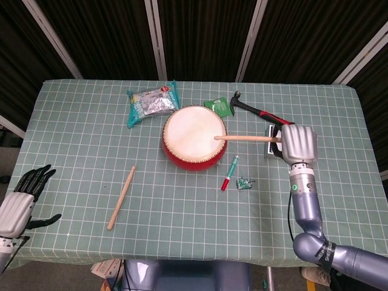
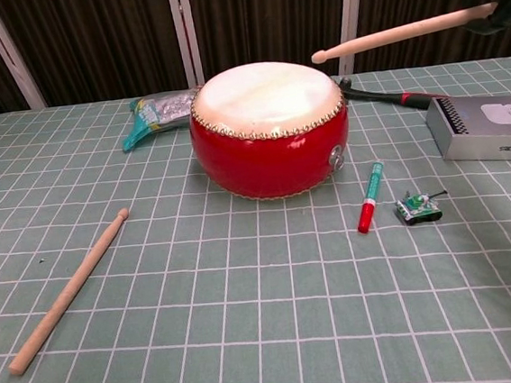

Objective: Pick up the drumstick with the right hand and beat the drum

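Drumstick (image 1: 247,137) is gripped at its butt end by the right hand (image 1: 297,143), fingers wrapped around the shaft; it runs roughly level, tip over the right edge of the drum (image 1: 194,137). Chest view shows the tip (image 2: 319,57) in the air above the drumhead, not touching. Drum sits mid-table on the green checked cloth (image 1: 73,151), red shell, pale skin. Left hand (image 1: 23,197) is at the near-left table corner, fingers spread, holding nothing. Second drumstick (image 1: 121,197) lies flat on the cloth left of the drum, well apart from it. Red-and-green marker (image 1: 229,173) and a small green gadget (image 1: 244,182) lie just right of the drum. Hammer (image 1: 257,110), grey box (image 2: 489,127), foil snack bag (image 1: 151,102) further back.
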Controlling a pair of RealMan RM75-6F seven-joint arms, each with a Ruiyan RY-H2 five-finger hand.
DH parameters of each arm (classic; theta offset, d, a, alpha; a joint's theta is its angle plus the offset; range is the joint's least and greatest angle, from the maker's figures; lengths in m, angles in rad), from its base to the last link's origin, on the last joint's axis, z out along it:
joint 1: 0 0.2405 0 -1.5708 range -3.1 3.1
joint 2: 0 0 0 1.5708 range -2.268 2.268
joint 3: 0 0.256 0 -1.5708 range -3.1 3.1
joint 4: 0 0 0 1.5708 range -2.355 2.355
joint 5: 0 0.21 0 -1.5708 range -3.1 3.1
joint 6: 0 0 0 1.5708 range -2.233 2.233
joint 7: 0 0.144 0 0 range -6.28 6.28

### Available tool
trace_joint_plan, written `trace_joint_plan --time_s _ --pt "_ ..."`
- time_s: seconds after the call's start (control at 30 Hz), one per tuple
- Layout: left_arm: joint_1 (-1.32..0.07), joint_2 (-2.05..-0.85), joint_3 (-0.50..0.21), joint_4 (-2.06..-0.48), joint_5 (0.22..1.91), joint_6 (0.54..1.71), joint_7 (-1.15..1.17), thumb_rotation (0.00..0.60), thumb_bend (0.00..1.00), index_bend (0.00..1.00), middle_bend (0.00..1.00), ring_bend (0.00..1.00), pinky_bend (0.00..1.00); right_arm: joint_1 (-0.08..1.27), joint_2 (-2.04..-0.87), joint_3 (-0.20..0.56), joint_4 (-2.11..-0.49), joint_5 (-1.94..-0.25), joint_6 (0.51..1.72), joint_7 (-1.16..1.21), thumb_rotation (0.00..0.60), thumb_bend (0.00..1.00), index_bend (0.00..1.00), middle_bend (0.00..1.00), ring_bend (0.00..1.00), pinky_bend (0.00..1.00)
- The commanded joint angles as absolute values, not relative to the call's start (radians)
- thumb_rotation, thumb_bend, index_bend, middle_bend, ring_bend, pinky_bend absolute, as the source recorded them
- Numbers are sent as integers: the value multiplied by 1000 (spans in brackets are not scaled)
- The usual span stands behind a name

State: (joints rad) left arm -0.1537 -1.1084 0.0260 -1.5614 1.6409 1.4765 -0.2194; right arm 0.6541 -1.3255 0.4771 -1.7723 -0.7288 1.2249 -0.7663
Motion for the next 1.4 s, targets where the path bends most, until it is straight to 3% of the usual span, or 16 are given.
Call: trace_joint_plan --time_s 0.03,0.57,1.07,1.2,1.4 --pt "-156 -1106 26 -1562 1635 1469 -235 600 0 0 0 0 46 702 -1353 490 -1721 -674 1212 -791 600 563 1000 998 1000 981" --pt "-170 -1087 27 -1589 1603 1419 -261 600 0 0 0 0 46 814 -1423 486 -1606 -548 1187 -775 600 563 1000 999 1000 981" --pt "-174 -1078 26 -1602 1597 1409 -276 600 0 0 0 0 46 862 -1479 429 -1587 -566 1201 -749 600 562 1000 999 1000 981" --pt "-175 -1076 26 -1605 1592 1404 -282 600 0 0 0 0 46 865 -1475 476 -1602 -590 1229 -680 600 563 1000 999 1000 981" --pt "-177 -1071 26 -1611 1588 1397 -289 600 0 0 0 0 46 840 -1482 607 -1651 -632 1272 -437 600 563 1000 999 1000 981"
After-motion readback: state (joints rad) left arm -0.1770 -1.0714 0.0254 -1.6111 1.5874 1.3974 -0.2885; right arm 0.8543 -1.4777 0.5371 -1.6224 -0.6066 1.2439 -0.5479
